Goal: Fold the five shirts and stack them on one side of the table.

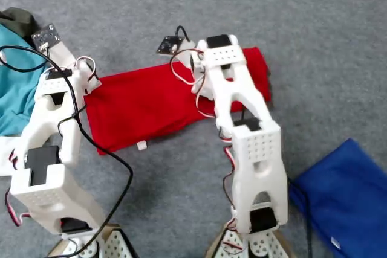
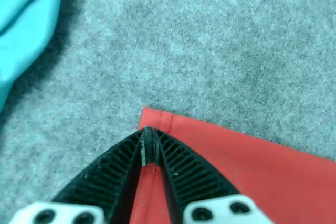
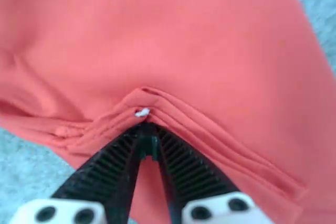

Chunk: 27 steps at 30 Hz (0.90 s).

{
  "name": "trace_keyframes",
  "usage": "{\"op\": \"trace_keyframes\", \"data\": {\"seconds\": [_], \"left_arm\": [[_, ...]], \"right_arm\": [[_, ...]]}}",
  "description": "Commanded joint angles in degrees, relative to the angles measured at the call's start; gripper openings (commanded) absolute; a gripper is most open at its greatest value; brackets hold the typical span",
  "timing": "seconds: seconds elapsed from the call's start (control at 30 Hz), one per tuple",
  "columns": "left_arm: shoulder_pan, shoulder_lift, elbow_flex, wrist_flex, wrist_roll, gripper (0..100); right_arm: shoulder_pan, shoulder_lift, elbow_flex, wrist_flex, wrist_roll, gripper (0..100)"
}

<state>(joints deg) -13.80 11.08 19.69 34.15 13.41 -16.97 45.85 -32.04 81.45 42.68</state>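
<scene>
Surface: grey felt-like table point(image 1: 314, 40) under both arms, with a strip of darker room along the far edge.
Red shirt: the red shirt point(image 1: 145, 104) lies mid-table, spread flat between the two arms, with its long side running slantwise from near left to far right.
White tag: a small white tag point(image 1: 141, 145) sticks out from the red shirt's near hem; any print on it is too small to read.
Left gripper: the left gripper point(image 2: 149, 142) is clamped on the red shirt's left corner, with the stitched hem pinched between its ribbed black fingers and grey table just beyond the tips.
Right gripper: the right gripper point(image 3: 147, 132) is closed on a bunched ridge of red cloth, with creases fanning out from the tips and a tiny white speck point(image 3: 142, 113) on the fold right at them.
Left arm: the left arm point(image 1: 51, 131) is white, at the table's left, beside the shirt's left end.
Right arm: the right arm point(image 1: 248, 131) is white and stretches over the shirt's right half.
Teal shirt: the teal shirt point(image 1: 15, 89) lies at the left edge, apart from the red one.
Blue shirt: the blue shirt point(image 1: 351, 191) lies at the near right corner, well apart from the red one.
Dark cloth: a dark cloth point(image 1: 18, 19) lies at the far left, touching the teal shirt.
</scene>
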Motion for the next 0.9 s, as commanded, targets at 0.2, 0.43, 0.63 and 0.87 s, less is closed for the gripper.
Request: {"op": "trace_keyframes", "data": {"seconds": [0.2, 0.43, 0.63, 0.87], "left_arm": [[0.0, -0.4, -2.73, -0.09, -0.35, 2], [0.0, -0.4, -2.55, 0.18, -0.35, 2], [-0.26, -1.01, -7.03, 7.21, -0.44, 2], [-0.18, -1.01, -21.36, 35.6, -5.89, 2]], "right_arm": [[5.32, -7.69, -10.24, 15.65, 0.62, 0.5], [10.86, -17.63, -10.68, 11.52, -6.59, 0.5], [20.0, -11.82, -5.49, -10.46, -38.07, 0.5], [25.89, -6.11, -2.77, -21.54, -40.35, 0.5]]}}
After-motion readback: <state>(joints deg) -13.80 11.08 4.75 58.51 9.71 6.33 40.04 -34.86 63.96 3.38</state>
